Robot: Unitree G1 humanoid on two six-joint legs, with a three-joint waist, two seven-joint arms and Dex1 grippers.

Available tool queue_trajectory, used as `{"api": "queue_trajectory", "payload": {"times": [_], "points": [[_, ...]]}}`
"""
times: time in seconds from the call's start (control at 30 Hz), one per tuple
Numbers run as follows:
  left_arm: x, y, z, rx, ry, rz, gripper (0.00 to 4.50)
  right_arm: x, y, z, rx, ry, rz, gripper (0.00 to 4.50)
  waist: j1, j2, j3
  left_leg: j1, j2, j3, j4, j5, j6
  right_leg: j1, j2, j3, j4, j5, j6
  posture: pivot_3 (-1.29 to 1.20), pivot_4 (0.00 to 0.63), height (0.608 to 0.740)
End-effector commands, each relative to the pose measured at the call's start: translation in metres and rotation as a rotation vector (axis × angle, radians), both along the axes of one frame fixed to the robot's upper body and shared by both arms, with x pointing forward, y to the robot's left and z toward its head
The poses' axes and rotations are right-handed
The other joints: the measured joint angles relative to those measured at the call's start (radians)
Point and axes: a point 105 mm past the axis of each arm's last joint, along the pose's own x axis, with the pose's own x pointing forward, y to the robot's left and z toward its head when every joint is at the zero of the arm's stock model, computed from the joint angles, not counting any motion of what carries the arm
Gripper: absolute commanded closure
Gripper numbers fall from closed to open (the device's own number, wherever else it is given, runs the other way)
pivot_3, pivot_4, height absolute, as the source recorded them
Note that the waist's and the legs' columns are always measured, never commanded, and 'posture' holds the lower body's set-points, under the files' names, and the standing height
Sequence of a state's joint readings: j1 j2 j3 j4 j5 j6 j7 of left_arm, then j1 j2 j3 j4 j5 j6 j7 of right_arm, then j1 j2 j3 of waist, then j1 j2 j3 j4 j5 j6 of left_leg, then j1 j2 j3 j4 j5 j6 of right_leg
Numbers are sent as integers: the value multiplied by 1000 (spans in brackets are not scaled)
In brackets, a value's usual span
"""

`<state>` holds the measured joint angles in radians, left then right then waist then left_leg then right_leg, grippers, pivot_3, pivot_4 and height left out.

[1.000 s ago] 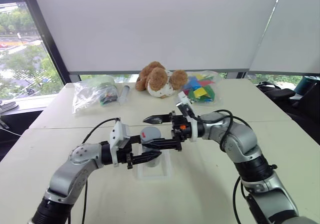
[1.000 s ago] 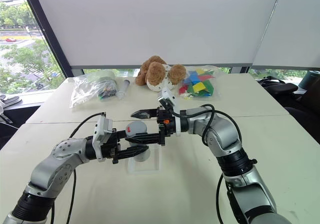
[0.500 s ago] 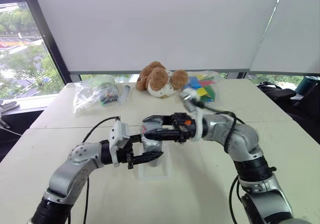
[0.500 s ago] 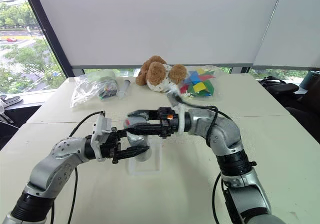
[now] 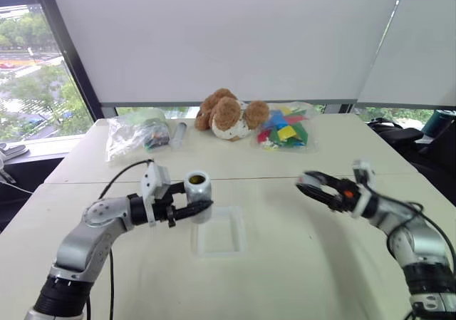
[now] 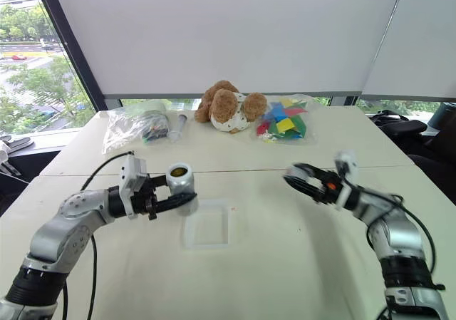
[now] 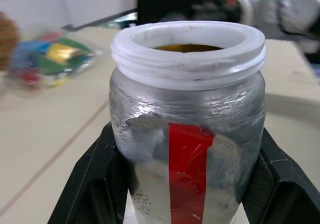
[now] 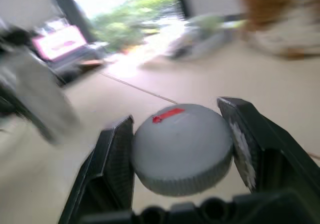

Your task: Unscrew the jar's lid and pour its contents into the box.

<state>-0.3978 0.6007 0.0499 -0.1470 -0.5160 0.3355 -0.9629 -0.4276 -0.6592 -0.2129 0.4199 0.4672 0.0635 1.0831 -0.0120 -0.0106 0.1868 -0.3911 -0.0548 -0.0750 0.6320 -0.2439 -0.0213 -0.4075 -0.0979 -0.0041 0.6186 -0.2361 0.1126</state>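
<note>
Jar, uncapped, is sitting upright in the left gripper, clamped beside the box for pouring, while the right gripper is gripping the lid aside.

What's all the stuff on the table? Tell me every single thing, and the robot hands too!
jar: one, silvery-grey with red strip, open, held above the table
lid: one, grey, in right gripper
box: one, translucent white, table middle
teddy bear: one, brown and white, far edge
bags: two, clear, one far left, one with coloured pieces beside the bear
left gripper: shut on jar
right gripper: shut on lid
</note>
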Motion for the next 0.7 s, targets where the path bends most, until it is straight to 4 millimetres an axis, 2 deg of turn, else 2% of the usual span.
{"api": "queue_trajectory", "payload": {"times": [0.03,0.17,0.27,0.33,0.4,0.43,0.53,0.6,0.7], "points": [[11,11,10,28,-62,76,2296,1,-26,-22,-120,-54,-94,2202,-9,0,0,0,0,1,0,0,0,0,0,0,1,0,0,0,150,740],[13,8,12,14,-44,60,2296,4,-40,-43,-82,17,-170,2202,-12,1,0,1,2,0,0,0,0,-2,0,2,2,0,0,0,150,740],[15,5,8,46,-30,56,2296,5,-40,-47,1,55,-171,2202,-8,1,0,1,2,-1,0,0,0,-1,0,2,2,0,0,0,150,740],[15,4,9,49,-30,54,2296,3,-40,-44,39,62,-159,1142,-4,1,0,1,2,-2,0,0,0,-1,0,2,2,0,0,0,150,740],[16,3,11,41,-31,57,2296,-1,-42,-37,58,45,-149,253,1,1,0,0,2,-3,0,0,0,-1,0,2,2,0,0,0,150,740],[17,3,12,43,-31,66,2296,-4,-43,-32,48,25,-143,48,2,1,0,0,2,-3,0,0,0,-1,0,2,2,0,0,0,150,740],[23,7,12,75,-55,118,2296,-14,-45,-12,20,-44,-124,48,3,1,0,0,2,-4,1,0,0,-1,0,2,2,0,0,0,150,740],[25,9,14,106,-87,142,2296,-23,-39,8,-3,-99,-84,48,1,1,1,0,2,-4,1,0,0,-1,0,2,1,0,0,0,150,740],[29,11,19,212,-222,176,2296,-42,-11,32,-72,-171,38,48,-3,2,1,0,2,-4,0,0,0,-1,0,2,2,0,0,0,150,740]]}}
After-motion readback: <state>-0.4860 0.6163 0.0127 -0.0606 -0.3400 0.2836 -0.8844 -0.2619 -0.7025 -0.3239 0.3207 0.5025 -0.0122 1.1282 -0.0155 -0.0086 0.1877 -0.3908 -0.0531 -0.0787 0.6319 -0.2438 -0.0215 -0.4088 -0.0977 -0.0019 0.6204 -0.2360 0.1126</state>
